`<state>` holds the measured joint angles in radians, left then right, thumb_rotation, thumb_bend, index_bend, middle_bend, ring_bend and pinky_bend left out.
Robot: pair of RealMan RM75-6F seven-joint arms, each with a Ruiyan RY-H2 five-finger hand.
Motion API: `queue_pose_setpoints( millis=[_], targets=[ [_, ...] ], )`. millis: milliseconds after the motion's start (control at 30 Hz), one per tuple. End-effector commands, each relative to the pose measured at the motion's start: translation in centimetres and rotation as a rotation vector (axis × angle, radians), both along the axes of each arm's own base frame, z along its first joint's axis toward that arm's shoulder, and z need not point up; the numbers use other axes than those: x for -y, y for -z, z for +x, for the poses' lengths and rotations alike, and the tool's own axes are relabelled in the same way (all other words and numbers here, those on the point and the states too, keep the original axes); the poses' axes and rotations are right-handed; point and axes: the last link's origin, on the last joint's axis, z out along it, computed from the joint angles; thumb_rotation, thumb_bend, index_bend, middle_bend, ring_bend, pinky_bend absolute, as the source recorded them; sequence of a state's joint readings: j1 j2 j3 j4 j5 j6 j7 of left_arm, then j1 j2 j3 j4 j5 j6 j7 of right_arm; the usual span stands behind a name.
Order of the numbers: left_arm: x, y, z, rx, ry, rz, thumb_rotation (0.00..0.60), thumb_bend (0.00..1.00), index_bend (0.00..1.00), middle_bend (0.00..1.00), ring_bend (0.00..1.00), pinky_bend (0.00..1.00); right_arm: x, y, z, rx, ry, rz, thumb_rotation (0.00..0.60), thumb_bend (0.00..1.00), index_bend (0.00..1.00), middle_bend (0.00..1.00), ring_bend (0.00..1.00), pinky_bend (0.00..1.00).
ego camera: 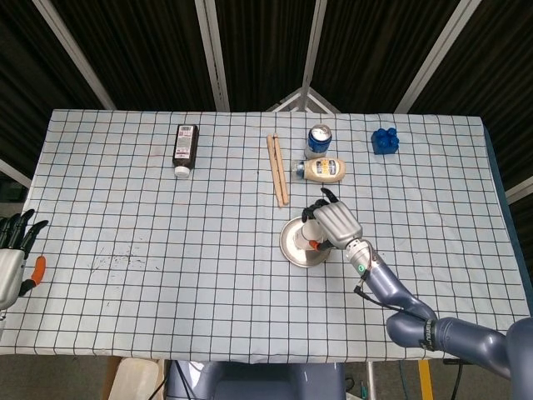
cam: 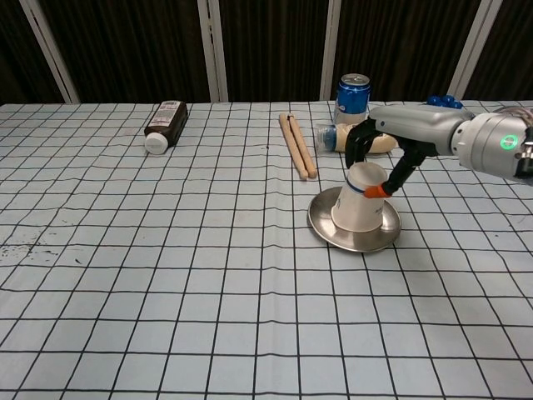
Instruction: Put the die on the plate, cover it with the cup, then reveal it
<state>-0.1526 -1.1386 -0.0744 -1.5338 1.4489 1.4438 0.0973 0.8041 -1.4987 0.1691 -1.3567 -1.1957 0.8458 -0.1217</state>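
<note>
A white paper cup point(cam: 360, 200) stands upside down and tilted on the round metal plate point(cam: 325, 230), leaning toward the right. My right hand point(cam: 385, 158) grips the cup from above, thumb and fingers on either side of its top. In the head view the same hand point(ego camera: 333, 223) covers part of the cup point(ego camera: 311, 234) over the plate point(ego camera: 293, 244). No die shows in either view. My left hand point(ego camera: 12, 254) hangs off the table's left edge with its fingers apart and nothing in it.
Behind the plate lie a mayonnaise bottle point(ego camera: 323, 170), a blue can point(cam: 352, 94) and two wooden sticks point(cam: 296, 143). A dark bottle point(cam: 164, 125) lies at the back left; a blue block point(ego camera: 384, 140) sits at the back right.
</note>
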Motion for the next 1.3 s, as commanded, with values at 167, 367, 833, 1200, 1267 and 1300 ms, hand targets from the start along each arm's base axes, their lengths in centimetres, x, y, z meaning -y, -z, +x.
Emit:
queue_pose_setpoints(
  millis=[167, 367, 833, 1200, 1267, 1300],
  targets=[
    [0.1, 0.1, 0.1, 0.001, 0.004, 0.0, 0.6, 0.71, 0.14, 0.0, 0.0, 0.0, -2.5, -0.2, -0.8, -0.021, -0.014, 0.04, 0.6, 0.36, 0.48, 0.48, 0.27, 0.0],
    [0.2, 0.0, 0.1, 0.001, 0.004, 0.003, 0.6, 0.71, 0.14, 0.0, 0.0, 0.0, -4.4, 0.8, 0.4, 0.019, -0.039, 0.113, 0.6, 0.36, 0.48, 0.48, 0.27, 0.0],
    [0.0, -0.1, 0.0, 0.001, -0.001, 0.005, 0.6, 0.71, 0.14, 0.0, 0.0, 0.0, -1.2, 0.8, 2.1, 0.024, -0.056, 0.017, 0.6, 0.36, 0.48, 0.48, 0.27, 0.0],
    [0.0, 0.1, 0.1, -0.002, -0.001, -0.001, 0.6, 0.71, 0.14, 0.0, 0.0, 0.0, -2.6, -1.7, -2.5, -0.034, 0.017, -0.002, 0.6, 0.36, 0.48, 0.48, 0.27, 0.0],
    [0.0, 0.2, 0.1, -0.003, 0.0, -0.001, 0.6, 0.71, 0.14, 0.0, 0.0, 0.0, -3.5, -1.9, -2.6, -0.028, 0.005, 0.006, 0.6, 0.36, 0.48, 0.48, 0.27, 0.0],
    [0.0, 0.2, 0.1, -0.003, 0.001, 0.0, 0.6, 0.71, 0.14, 0.0, 0.0, 0.0, -3.8, -2.0, -2.5, -0.022, -0.001, 0.011, 0.6, 0.36, 0.48, 0.48, 0.27, 0.0]
  ],
)
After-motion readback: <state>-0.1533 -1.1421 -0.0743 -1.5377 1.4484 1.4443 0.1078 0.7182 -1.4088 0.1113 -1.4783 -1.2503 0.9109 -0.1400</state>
